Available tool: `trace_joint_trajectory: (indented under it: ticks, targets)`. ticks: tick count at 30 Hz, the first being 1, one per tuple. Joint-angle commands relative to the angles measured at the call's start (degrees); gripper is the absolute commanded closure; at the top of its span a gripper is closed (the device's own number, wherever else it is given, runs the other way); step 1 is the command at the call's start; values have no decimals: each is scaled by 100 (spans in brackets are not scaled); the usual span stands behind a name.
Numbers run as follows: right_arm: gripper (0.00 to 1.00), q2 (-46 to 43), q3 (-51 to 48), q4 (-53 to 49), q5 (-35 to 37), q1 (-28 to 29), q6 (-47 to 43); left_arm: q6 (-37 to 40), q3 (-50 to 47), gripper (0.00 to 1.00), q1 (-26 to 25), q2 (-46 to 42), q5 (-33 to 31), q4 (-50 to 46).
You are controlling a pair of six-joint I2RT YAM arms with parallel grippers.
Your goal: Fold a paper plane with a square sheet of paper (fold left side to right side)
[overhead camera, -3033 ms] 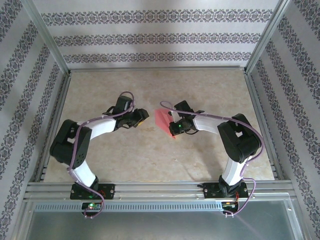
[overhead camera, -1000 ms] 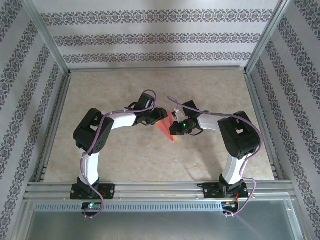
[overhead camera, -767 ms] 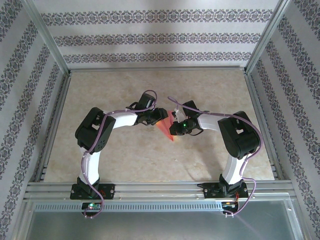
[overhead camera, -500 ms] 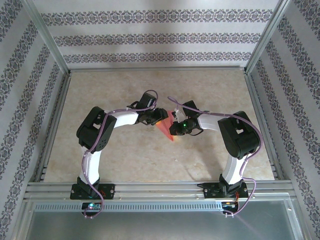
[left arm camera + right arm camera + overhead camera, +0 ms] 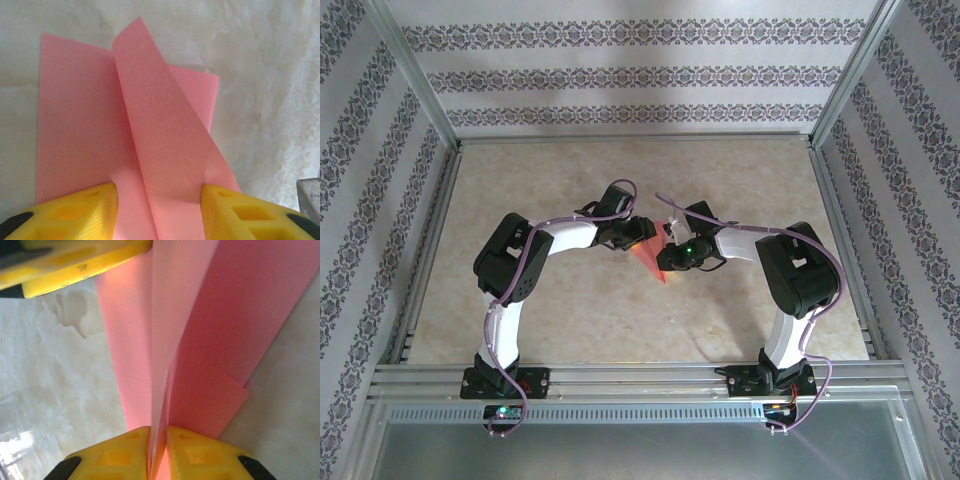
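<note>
The pale, marbled beige worktop (image 5: 570, 320) carries the thin salmon-pink paper sheet (image 5: 649, 264) near its middle. The white-and-black left arm (image 5: 510, 265) reaches in to the sheet's left side and the matching right arm (image 5: 795, 275) to its right side. From above, their wrists cover most of the paper, and a pink wedge pointing toward the arm bases pokes out between them.

The sheet is partly folded: a flat layer lies on the worktop and a long flap rises from it along a crease. Its near edge is cut off in the left wrist view, and in the right wrist view it runs off the top.

The left gripper (image 5: 159, 192) sits at the sheet's edge. Its yellow jaws stand well apart, one over the flat layer and one over the raised flap, gripping nothing. Whether they press the flat layer down cannot be made out. The right gripper (image 5: 159, 436) has its yellow jaws drawn almost together, with the upright flap pinched between them. A small grey block (image 5: 310, 200) to the right of the sheet is cropped and cannot be identified.
</note>
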Motion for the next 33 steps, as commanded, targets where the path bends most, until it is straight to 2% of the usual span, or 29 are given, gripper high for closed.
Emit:
trace_joint_trajectory:
  ticks: [1, 9, 16, 21, 33]
  targets:
    - [77, -79, 25, -307, -37, -43, 68, 139, -60, 52, -51, 226, -324, -645]
    - [67, -452, 101, -335, -93, -137, 261, 173, -64, 52, -56, 206, -377, -692]
    - [62, -732, 197, -403, -387, -429, 367, 158, -66, 52, -53, 191, -371, -681]
    - [62, -539, 353, -487, -416, -514, 412, 156, -47, 52, -56, 186, -365, -673]
    - [62, 165, 768, -520, 33, -32, 411, 138, -42, 52, -63, 207, -344, -656]
